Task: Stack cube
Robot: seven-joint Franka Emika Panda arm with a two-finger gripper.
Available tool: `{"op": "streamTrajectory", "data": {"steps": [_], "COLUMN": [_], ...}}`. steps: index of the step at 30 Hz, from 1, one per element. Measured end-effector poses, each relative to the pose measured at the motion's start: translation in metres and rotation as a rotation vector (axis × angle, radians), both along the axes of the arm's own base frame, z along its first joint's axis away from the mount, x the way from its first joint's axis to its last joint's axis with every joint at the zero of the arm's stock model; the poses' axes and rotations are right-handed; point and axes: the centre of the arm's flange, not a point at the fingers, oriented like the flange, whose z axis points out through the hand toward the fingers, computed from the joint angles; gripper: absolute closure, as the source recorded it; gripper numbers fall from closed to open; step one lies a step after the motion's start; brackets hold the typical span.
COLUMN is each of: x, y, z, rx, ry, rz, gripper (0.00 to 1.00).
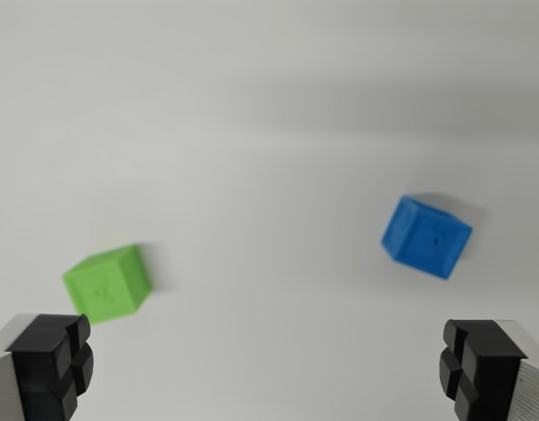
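Note:
A green cube (109,282) rests on the white surface at the wrist view's left, just above my left fingertip (52,364). On the wrist view's right lies a blue cube (426,237), turned at an angle and a little above my right fingertip (479,367). My gripper (265,367) stands open, its black pads wide apart at the bottom corners, with nothing between them. Neither cube touches the fingers. The cubes lie far apart from each other.
The white tabletop (269,132) fills the view, with soft shadows across its upper part.

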Motion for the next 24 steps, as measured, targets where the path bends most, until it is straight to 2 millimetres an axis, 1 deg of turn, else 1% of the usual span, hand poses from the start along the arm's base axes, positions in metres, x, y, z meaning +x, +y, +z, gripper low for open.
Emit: {"op": "streamTrajectory", "data": {"steps": [14,24], "x": [-0.0001,-0.0018], "y": [0.0,0.0025], "z": [-0.0002,-0.0055], "rx": [0.0,0.0], "ry": [0.0,0.005], "rz": [0.0,0.004], "gripper": [0.0,0.0]}}
